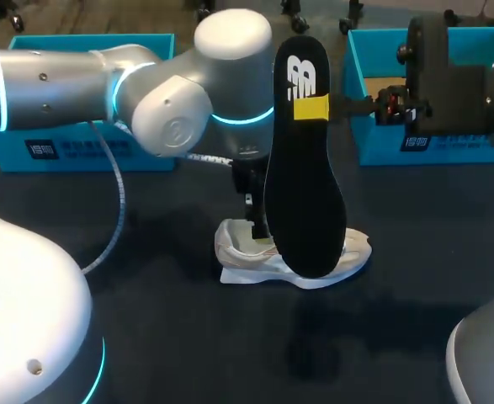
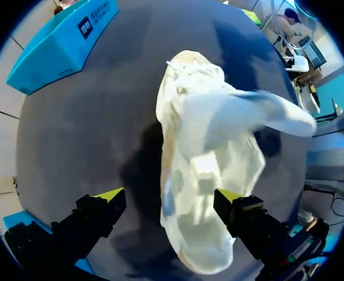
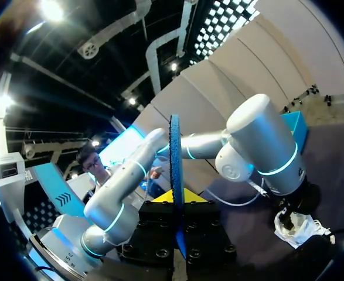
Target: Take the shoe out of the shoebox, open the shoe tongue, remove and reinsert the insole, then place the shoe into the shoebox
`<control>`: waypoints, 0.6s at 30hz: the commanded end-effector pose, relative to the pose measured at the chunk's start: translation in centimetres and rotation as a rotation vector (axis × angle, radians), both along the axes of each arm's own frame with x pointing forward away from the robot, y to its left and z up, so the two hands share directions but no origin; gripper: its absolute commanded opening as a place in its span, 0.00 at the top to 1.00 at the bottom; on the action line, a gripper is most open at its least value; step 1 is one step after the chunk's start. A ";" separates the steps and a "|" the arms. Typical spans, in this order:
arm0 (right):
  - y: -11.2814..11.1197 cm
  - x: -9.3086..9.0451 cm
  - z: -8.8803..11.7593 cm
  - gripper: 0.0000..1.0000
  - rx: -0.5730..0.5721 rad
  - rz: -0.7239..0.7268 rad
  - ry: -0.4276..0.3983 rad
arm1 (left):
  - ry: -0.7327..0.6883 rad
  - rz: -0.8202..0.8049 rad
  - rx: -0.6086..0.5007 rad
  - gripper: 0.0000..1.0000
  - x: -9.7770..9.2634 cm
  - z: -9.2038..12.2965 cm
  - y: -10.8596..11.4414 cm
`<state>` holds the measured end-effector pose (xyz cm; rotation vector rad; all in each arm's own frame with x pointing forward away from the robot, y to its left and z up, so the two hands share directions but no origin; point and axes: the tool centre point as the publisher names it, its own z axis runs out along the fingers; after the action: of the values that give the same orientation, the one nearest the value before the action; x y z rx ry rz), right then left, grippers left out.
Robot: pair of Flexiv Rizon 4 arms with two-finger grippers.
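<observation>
Right claw (image 3: 174, 198) pinches the black insole (image 1: 304, 168) upright; left claw (image 2: 169, 202) — fingers spread wide, gripping nothing — hangs over the white shoe (image 2: 207, 175) on the desk (image 1: 146, 320).

The shoe (image 1: 238, 248) lies on the table (image 1: 162, 337) below the insole (image 1: 305, 194), left shoebox (image 1: 78, 147) and right shoebox (image 1: 377, 143) behind.
</observation>
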<state>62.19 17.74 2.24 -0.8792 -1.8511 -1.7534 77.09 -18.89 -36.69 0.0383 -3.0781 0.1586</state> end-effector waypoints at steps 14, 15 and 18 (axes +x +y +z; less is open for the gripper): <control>0.2 0.0 -0.1 1.00 0.000 -0.001 0.000 | 0.062 -0.025 0.007 0.28 0.0 -3.5 -2.9; 0.2 0.0 -0.1 1.00 0.000 -0.001 0.000 | 0.066 -0.022 0.010 0.35 -0.1 -3.7 -2.8; 0.2 0.0 -0.1 1.00 0.000 -0.001 0.000 | 0.073 -0.017 0.009 0.72 -0.4 -3.8 -2.6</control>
<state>62.19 17.74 2.24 -0.8792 -1.8511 -1.7534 76.68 -21.51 -40.21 0.0185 -3.0065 0.1351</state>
